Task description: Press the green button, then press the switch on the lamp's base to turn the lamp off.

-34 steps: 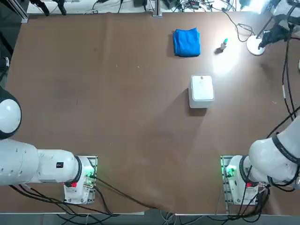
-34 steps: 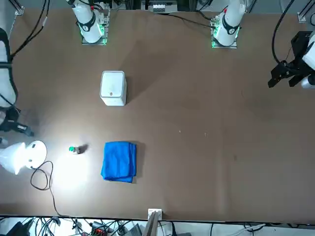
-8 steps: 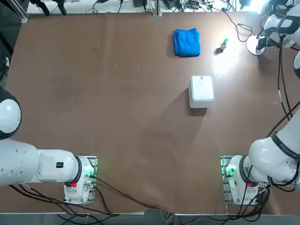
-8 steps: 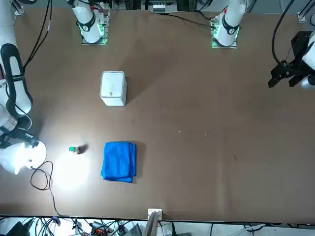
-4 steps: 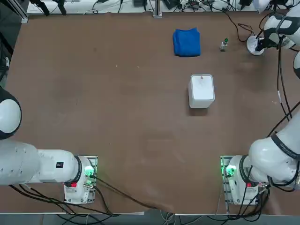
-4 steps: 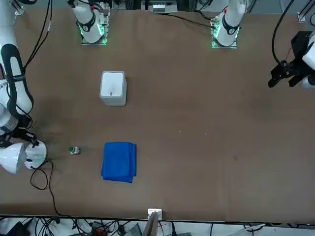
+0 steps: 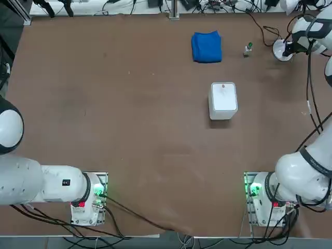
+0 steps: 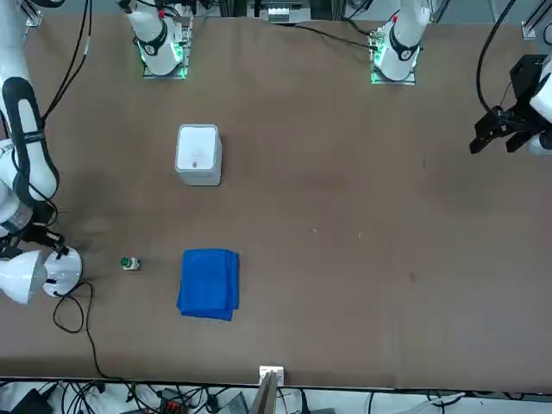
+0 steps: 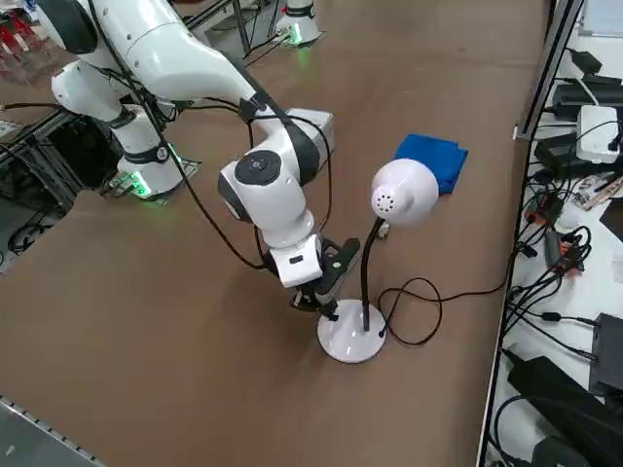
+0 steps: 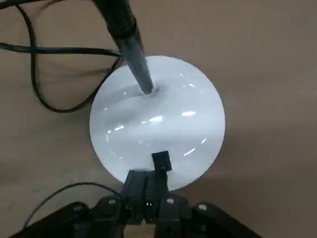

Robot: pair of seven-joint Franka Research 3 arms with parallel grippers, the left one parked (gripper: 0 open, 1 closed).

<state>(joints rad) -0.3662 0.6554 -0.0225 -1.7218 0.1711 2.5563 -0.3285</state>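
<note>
The lamp's base (image 9: 348, 342), a round white disc, is lying flat near the table's (image 9: 165, 350) far right corner, seen from the robot's side. Its dark stalk (image 9: 366, 282) is rising from the disc and carrying a rounded white head (image 9: 406, 192). The right gripper (image 10: 161, 161) is hovering over or resting on the disc's rim area, its two fingers pressed together and gripping nothing; whether the tips are touching is impossible to tell. The switch is showing, small and black, just in front of the fingertips.

What has just changed is the light: a moment ago the lamp was throwing a bright patch on the table, and now that glow is gone. This suggests that the switch press is succeeding and the task is all but finished; lifting straight up would be the careful next move, since dragging sideways could shift the light base.

A black cord (image 9: 439, 309) is looping on the table beside the base. Farther left along the far edge, the green button (image 7: 250, 44) is sitting on its small grey stub, with the blue cloth (image 7: 206, 47) lying beyond it. Closer to the robot, a white box (image 7: 223, 97) is standing well apart from the lamp.
</note>
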